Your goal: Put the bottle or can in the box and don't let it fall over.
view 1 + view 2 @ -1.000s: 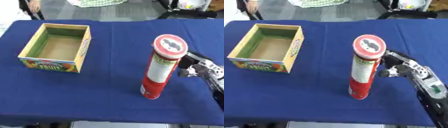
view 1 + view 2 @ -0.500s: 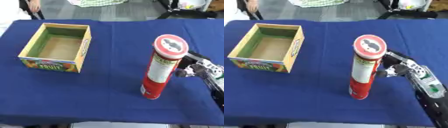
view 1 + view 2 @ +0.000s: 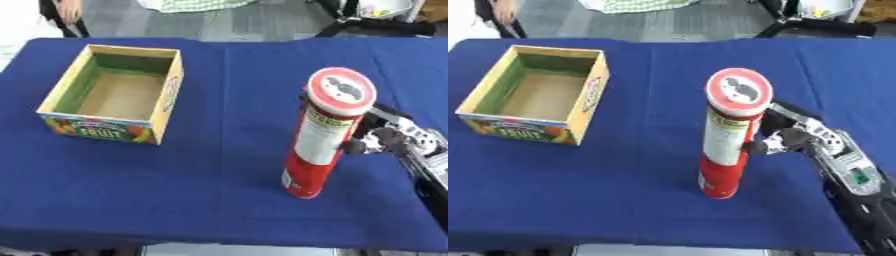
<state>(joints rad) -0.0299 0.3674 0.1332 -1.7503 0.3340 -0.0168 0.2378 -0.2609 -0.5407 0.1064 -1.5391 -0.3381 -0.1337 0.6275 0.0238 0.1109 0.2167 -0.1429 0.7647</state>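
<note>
- The table [image 3: 219, 165], covered in a dark blue cloth, fills most of both views; beyond its far edge lies a grey floor with a pale checked cloth [image 3: 197, 4] and dark furniture legs.
- The box [image 3: 114, 93] sits on the far left part of the table. It is open at the top, with yellow rims, a green inner wall and a brown cardboard floor, and a fruit picture with lettering on its near side. Nothing shows inside it.
- A bare stretch of blue cloth lies between the box and the can, with nothing standing between them.
- The robot's right arm [image 3: 859, 200] comes in from the near right corner, black with a silver part, and runs up to the hand.
- The can [image 3: 728, 135] is a tall red tube with a pale label and a white lid with a red ring. It stands upright on its base in the right middle of the table, well apart from the box, its long axis vertical and the lid up.
- The right hand [image 3: 794, 135] is just beside the can on its right, at mid-height. Its fingers are curled toward the tube and seem to touch its side, but whether they close round it I cannot tell.
</note>
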